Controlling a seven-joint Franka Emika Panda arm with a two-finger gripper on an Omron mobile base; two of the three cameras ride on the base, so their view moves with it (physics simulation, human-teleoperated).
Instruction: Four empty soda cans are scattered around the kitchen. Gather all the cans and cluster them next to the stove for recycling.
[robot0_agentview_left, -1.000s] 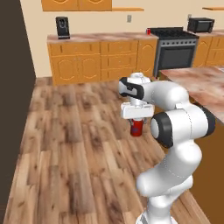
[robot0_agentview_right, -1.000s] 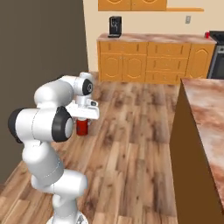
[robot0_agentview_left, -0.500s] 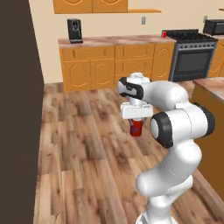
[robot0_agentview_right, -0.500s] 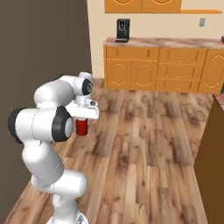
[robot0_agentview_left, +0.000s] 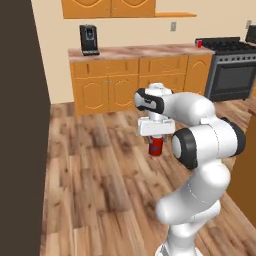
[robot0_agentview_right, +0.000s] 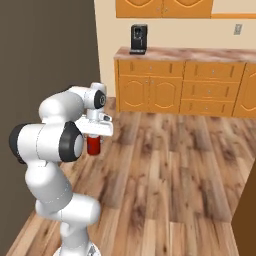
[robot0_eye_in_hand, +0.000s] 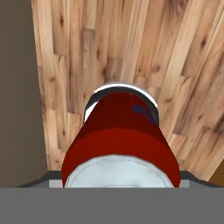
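Note:
A red soda can (robot0_agentview_left: 156, 146) hangs upright over the plank floor, held between the fingers of my gripper (robot0_agentview_left: 156, 140), which is shut on it. From the other side, the same can (robot0_agentview_right: 93, 145) sits below the gripper (robot0_agentview_right: 94, 137). In the hand view the can (robot0_eye_in_hand: 120, 135) fills the middle, its silvery rim pointing at the floor. The grey stove (robot0_agentview_left: 231, 70) with its dark oven door stands at the far right. A small red can-like object (robot0_agentview_left: 199, 44) stands on the counter just left of the stove.
Orange base cabinets (robot0_agentview_left: 130, 80) with a marble top run along the back wall. A black coffee machine (robot0_agentview_left: 88, 39) stands on them. A tall dark panel (robot0_agentview_left: 20, 130) closes the left side. A wooden counter side (robot0_agentview_left: 247, 165) is close on the right.
The whole picture has shifted right and the cabinets look nearer, so the base has moved. The arm keeps its pose with the can held the same way.

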